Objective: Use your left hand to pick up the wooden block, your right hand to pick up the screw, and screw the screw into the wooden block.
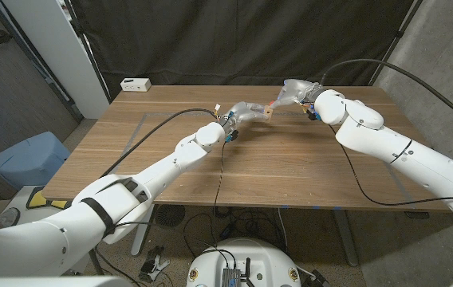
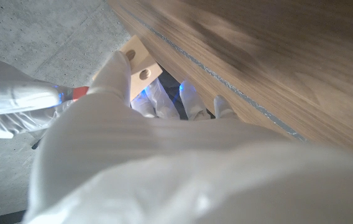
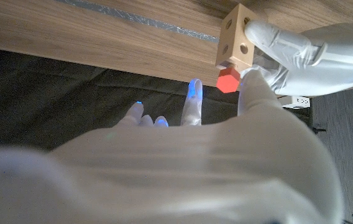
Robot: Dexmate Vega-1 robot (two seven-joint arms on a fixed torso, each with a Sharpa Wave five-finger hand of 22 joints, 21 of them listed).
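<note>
Left hand: the left hand [image 1: 241,114] is up off the table [image 1: 290,167], toward 12 o'clock from the table's middle, pinching the wooden block [image 1: 268,112] between thumb and a finger; in the left wrist view the other fingers [image 2: 187,99] stand apart and upright behind it.
Wooden block: held in the air between the two hands, over the far half of the table; its faces show round holes [image 3: 243,47].
Screw: the red-headed screw [image 3: 227,80] sits right against one face of the block, its head outside; whether the shank has gone into a hole I cannot tell.
Right hand: the right hand [image 1: 297,93] comes in from about 1 o'clock, open, only the thumb at the screw head, the fingers [image 3: 192,102] spread loose.
Done: both pick-ups look finished, block in the left, screw at the block, and the two brought together.
Left: whatever turning-in remains; how much that is I cannot tell, with only the screw's head to go by, close to the block.
</note>
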